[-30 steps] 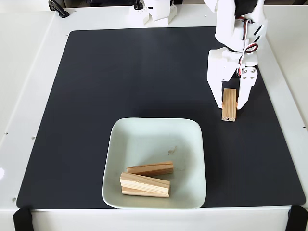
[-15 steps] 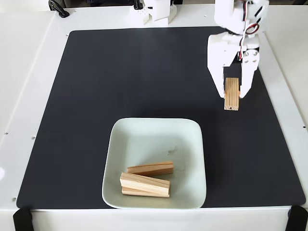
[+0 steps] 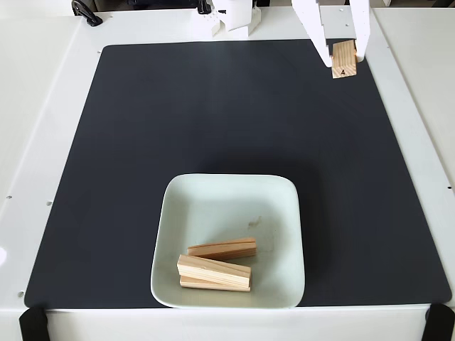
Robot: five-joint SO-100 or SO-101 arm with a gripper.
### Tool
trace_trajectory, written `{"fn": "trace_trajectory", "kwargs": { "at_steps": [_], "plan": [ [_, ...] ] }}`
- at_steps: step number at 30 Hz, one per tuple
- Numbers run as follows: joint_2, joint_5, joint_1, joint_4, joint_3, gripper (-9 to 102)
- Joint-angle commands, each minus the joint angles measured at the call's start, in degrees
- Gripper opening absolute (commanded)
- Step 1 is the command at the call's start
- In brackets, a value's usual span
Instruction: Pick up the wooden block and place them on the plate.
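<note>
At the top right of the fixed view my white gripper [image 3: 344, 55] is shut on a wooden block [image 3: 344, 60], held in the air above the black mat with its end, marked 4, facing the camera. The pale mint plate [image 3: 229, 195] sits at the lower middle of the mat. Three more wooden blocks [image 3: 217, 264] lie in its near half, stacked loosely on each other. A small brownish speck shows near the plate's middle.
The black mat [image 3: 178, 121] covers most of the white table [image 3: 35, 106]. White parts [image 3: 226, 20] stand at the table's back edge. Black clamps sit at the front corners and the back left.
The gripper has lifted the wooden block off the mat and risen toward the top of the view. The plate and its three blocks have not moved.
</note>
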Motion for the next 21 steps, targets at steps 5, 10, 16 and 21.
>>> {"fn": "trace_trajectory", "kwargs": {
  "at_steps": [5, 10, 16, 21],
  "plan": [
    [19.25, 15.38, 6.50, -37.27, 26.63, -1],
    [14.77, 25.40, 13.27, -44.38, 27.07, -1],
    [0.26, 32.52, 21.18, -44.21, 12.04, -1],
    [-15.47, 35.24, 25.22, -36.83, -5.45, -1]
  ]
}}
